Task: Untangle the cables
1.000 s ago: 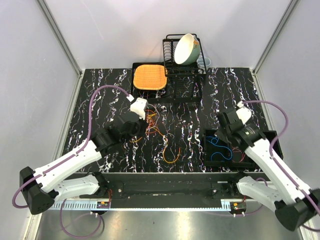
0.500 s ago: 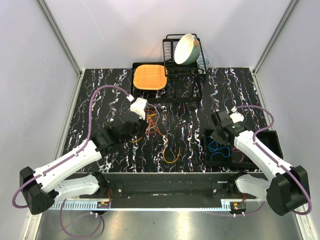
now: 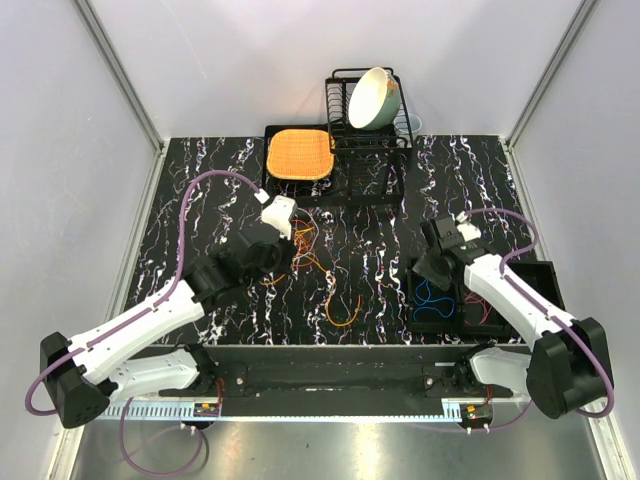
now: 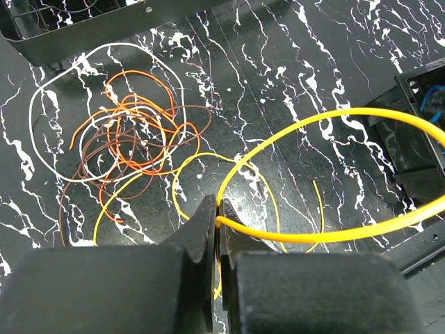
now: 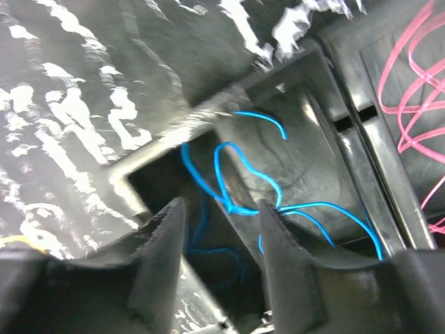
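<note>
Jaws of outstretched left arm (image 3: 150,318) pinch yellow cable (image 4: 348,112); right arm's (image 3: 510,298) gape over blue cable (image 5: 233,207).

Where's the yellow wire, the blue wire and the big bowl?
yellow wire (image 4: 348,112): left wrist view, top of its loop.
blue wire (image 5: 233,206): right wrist view, its middle bend.
bowl (image 3: 372,98): top external view, its middle.

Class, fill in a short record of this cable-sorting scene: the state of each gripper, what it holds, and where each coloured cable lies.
left gripper: shut on the yellow cable, which loops off to the right
right gripper: open, holding nothing, above the blue cable
blue cable: loose in one compartment of the black tray
pink cable: in the neighbouring compartment
tangle: orange, brown and white cables, still knotted on the table
</note>
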